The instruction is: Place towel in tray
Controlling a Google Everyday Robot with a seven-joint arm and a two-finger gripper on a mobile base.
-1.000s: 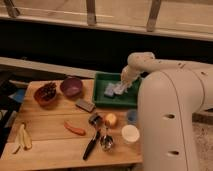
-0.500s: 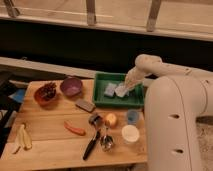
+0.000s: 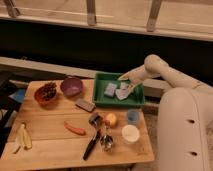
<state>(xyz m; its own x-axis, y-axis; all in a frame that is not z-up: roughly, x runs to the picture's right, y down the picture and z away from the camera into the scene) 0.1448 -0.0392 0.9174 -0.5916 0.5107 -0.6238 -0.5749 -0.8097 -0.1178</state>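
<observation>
Reaching from the right, the arm holds its gripper [image 3: 126, 78] over the right half of the green tray [image 3: 101, 100], which sits at the back of the wooden table [image 3: 55, 145]. It is released, not clenched. The pale towel [image 3: 122, 93] lies crumpled inside the tray, just beside 1 grey-blue block [image 3: 110, 89]. A purple bowl [image 3: 71, 86] stands left of the tray, a dark bar [image 3: 85, 105] in front.

gripper [image 3: 125, 79] fingers spread apart
</observation>
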